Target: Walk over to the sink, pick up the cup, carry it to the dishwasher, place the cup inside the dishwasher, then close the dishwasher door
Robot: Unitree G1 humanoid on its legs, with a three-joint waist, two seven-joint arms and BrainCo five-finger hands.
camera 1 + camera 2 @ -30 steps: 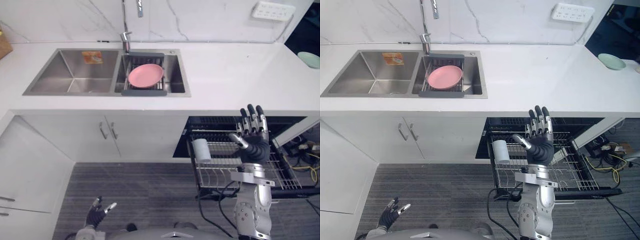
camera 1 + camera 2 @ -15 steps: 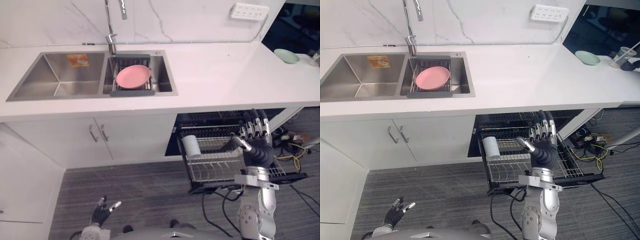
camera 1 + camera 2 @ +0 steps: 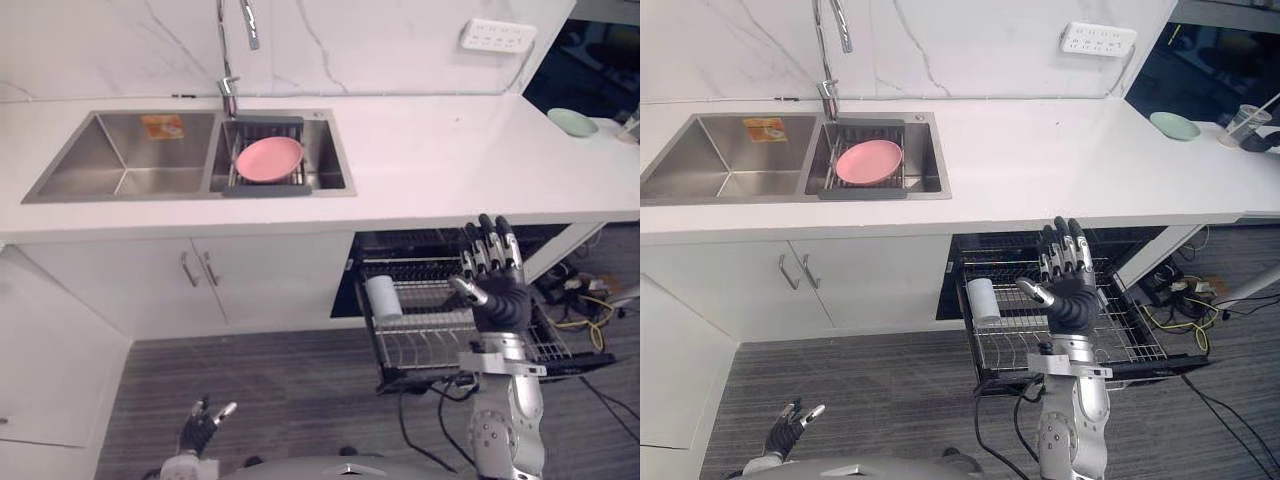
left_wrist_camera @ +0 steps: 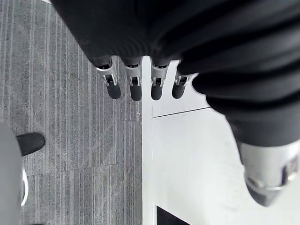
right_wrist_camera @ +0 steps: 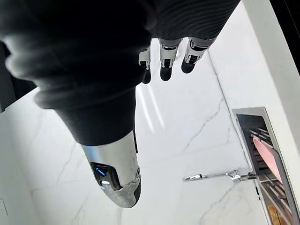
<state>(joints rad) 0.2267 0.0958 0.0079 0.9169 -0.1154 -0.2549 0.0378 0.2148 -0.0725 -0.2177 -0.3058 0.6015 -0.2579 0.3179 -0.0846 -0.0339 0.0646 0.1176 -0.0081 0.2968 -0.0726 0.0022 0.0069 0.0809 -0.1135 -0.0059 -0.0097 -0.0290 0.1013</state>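
A white cup (image 3: 382,297) lies on its side at the left end of the pulled-out wire rack (image 3: 436,338) of the dishwasher under the counter. My right hand (image 3: 494,290) is raised open above the rack, to the right of the cup, its straight fingers (image 5: 165,60) pointing up and holding nothing. My left hand (image 3: 201,424) hangs low near the floor with relaxed fingers (image 4: 135,85), empty. The double sink (image 3: 125,160) sits at the counter's left.
A pink plate (image 3: 268,158) rests in a drain rack in the sink's right basin, below the tap (image 3: 238,40). A green dish (image 3: 571,121) sits at the counter's far right. Cabinet doors (image 3: 195,276) lie left of the dishwasher. Cables (image 3: 580,300) trail on the floor at right.
The camera has shifted, so the whole scene has moved in the picture. My right hand stays open and has risen a little over the rack. The cup has not moved.
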